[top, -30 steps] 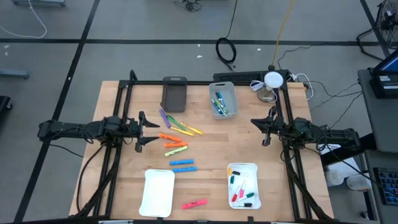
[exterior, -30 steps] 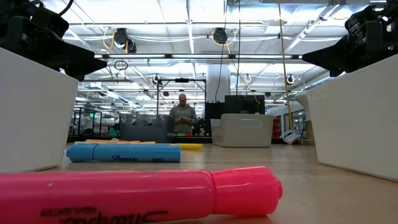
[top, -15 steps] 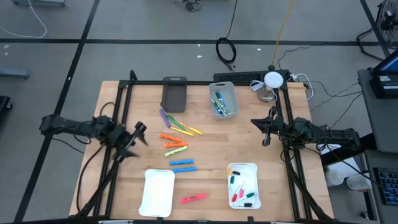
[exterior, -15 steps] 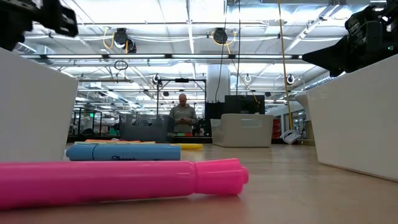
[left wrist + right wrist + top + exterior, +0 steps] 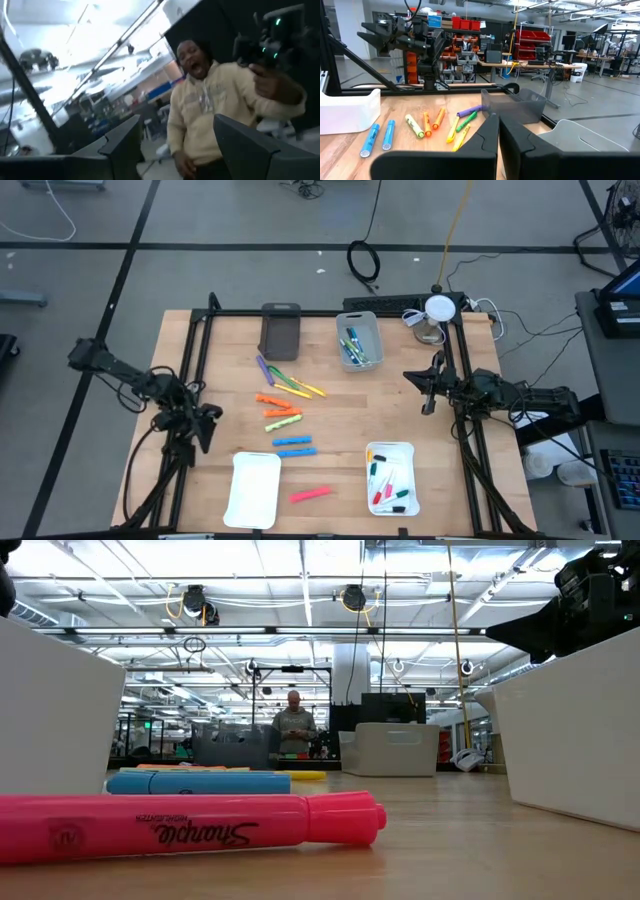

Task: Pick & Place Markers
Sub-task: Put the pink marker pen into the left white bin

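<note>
Wood table (image 5: 330, 430) holds loose markers (image 5: 283, 417); left gripper (image 5: 203, 426) spread empty (right gripper (image 5: 430, 387) clenched, idle), so next it must reach one.

A pink marker (image 5: 311, 495) is lying flat just beside the empty white tray (image 5: 253, 490), capped end pointing away from it; two blue markers (image 5: 293, 445) are lying side by side beyond that tray; orange, yellow, green and purple markers (image 5: 282, 394) are lying scattered farther beyond.
</note>
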Controlling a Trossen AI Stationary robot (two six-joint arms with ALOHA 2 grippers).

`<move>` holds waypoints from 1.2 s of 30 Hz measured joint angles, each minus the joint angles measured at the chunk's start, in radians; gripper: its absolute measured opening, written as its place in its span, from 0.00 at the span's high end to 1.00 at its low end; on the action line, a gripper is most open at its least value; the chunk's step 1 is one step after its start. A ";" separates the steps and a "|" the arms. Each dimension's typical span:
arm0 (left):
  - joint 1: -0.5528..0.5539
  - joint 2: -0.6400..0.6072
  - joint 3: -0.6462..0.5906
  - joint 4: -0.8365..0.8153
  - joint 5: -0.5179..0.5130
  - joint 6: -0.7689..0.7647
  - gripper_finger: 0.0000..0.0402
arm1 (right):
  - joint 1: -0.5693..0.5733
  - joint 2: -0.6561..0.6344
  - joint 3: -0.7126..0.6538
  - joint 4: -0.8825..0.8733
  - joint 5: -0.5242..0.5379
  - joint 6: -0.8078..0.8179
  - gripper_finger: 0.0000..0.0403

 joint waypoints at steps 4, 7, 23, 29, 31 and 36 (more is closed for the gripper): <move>-0.035 0.045 0.025 0.101 -0.064 -0.074 0.38 | 0.000 0.000 0.000 0.000 0.000 0.000 1.00; -0.065 0.106 0.116 -0.004 -0.346 -0.189 0.38 | 0.000 0.000 0.000 0.000 0.000 0.000 1.00; -0.181 0.993 1.292 -1.234 -0.879 -0.685 0.38 | 0.000 0.000 0.000 0.000 0.000 0.000 1.00; -0.172 1.335 1.701 -1.585 -0.786 -0.844 0.38 | 0.000 0.000 0.000 0.000 0.000 0.000 1.00; -0.164 1.431 1.791 -1.624 -0.698 -0.888 0.38 | 0.000 0.000 0.000 0.000 0.000 0.000 1.00; -0.158 1.596 1.952 -1.735 -0.599 -0.902 0.38 | 0.000 0.000 0.000 0.000 0.000 0.000 1.00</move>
